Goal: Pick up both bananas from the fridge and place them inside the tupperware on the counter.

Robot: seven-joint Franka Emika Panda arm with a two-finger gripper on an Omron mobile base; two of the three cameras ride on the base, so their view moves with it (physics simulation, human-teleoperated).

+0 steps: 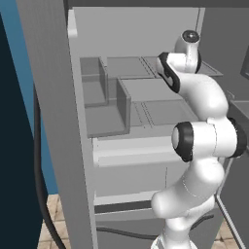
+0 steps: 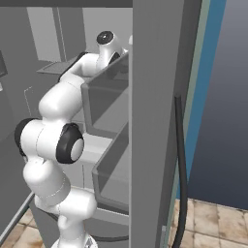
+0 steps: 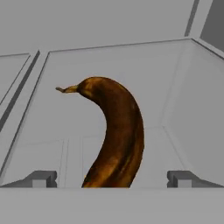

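Note:
A curved brown-orange banana (image 3: 116, 135) lies on a pale grey fridge shelf (image 3: 65, 118), its stem pointing up and left in the hand view. My gripper (image 3: 113, 178) is open, and its two fingertips (image 3: 41, 178) stand wide apart on either side of the banana's near end without touching it. In the base views the arm (image 1: 202, 97) reaches up into the open fridge (image 1: 126, 97), with the hand hidden behind the wrist. The tupperware and the counter are out of view.
The fridge door frame (image 1: 53, 121) stands close on the left, with door bins (image 2: 109, 101) beside the arm. A dark, curved handle runs along the door's outer side. Drawers (image 1: 131, 165) sit below the shelves. Shelf side walls (image 3: 192, 109) rise to the banana's right.

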